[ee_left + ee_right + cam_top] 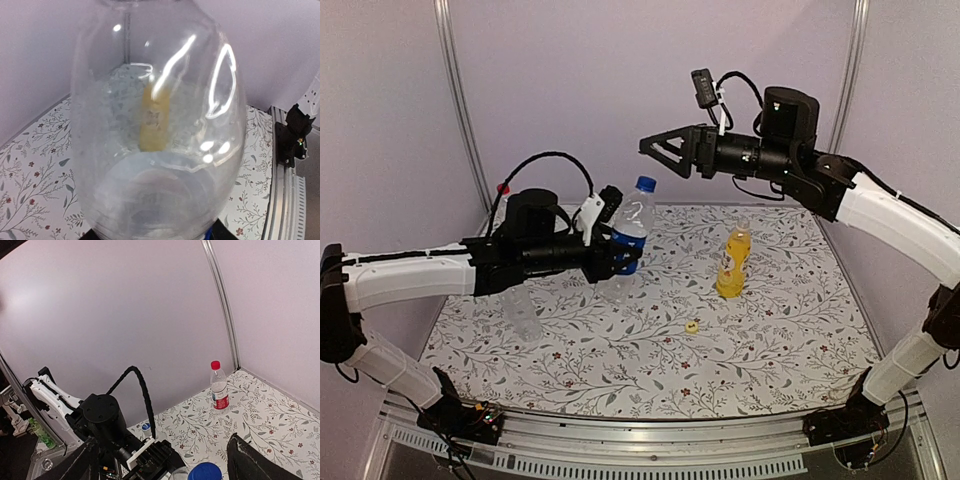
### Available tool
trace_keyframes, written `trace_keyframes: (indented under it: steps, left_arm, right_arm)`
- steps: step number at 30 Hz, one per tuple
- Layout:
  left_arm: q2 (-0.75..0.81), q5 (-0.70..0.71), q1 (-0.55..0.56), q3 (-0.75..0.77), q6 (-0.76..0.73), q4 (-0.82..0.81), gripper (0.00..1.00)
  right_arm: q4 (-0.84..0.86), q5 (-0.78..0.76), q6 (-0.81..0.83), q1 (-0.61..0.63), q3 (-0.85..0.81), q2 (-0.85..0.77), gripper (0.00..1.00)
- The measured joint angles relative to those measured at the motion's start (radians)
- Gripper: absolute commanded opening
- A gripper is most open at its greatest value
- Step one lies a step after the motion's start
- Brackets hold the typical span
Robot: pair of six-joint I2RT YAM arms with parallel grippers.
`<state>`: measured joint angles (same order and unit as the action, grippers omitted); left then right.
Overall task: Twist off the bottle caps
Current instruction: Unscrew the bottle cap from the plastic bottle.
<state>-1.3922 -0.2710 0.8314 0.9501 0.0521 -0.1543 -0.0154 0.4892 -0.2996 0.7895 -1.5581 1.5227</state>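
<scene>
Over the left-centre of the floral-patterned table (800, 330), the left end effector (618, 256) is clamped around the label of a clear plastic bottle with a blue label and blue cap (636, 215), which is upright with its cap on. Higher up, the right end effector (650, 147) hangs with its fingers spread wide, holding nothing. A small plastic bottle of yellow liquid (733, 262) stands right of centre, and its top looks bare. A small yellow cap (691, 325) lies near it. A clear bottle with a red cap and red-white label (219, 390) stands in the far left corner. A plain clear bottle (523, 312) is partly hidden under the left arm.
</scene>
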Motion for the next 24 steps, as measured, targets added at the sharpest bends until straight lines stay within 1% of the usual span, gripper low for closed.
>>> trace_keyframes:
  steps: [5, 8, 14, 17, 19, 24]
  left_arm:
    - [0.000, 0.095, 0.023, 0.001, -0.019, 0.020, 0.41]
    - [0.000, 0.126, 0.026, 0.001, -0.026, 0.022, 0.41]
    - [0.001, 0.157, 0.026, 0.002, -0.034, 0.025, 0.41]
    - [0.001, 0.167, 0.026, 0.003, -0.037, 0.027, 0.41]
    - [0.001, 0.174, 0.026, 0.003, -0.039, 0.027, 0.41]
    - [0.004, 0.179, 0.026, 0.004, -0.042, 0.027, 0.41]
  right_arm:
    - [-0.031, -0.107, -0.043, 0.025, -0.046, 0.077, 0.78]
    - [-0.051, -0.129, -0.057, 0.029, -0.046, 0.112, 0.72]
    - [-0.079, -0.138, -0.080, 0.032, -0.046, 0.144, 0.53]
    - [-0.081, -0.136, -0.084, 0.035, -0.046, 0.144, 0.45]
    - [-0.082, -0.138, -0.082, 0.035, -0.046, 0.144, 0.43]
    - [-0.082, -0.138, -0.082, 0.035, -0.046, 0.144, 0.42]
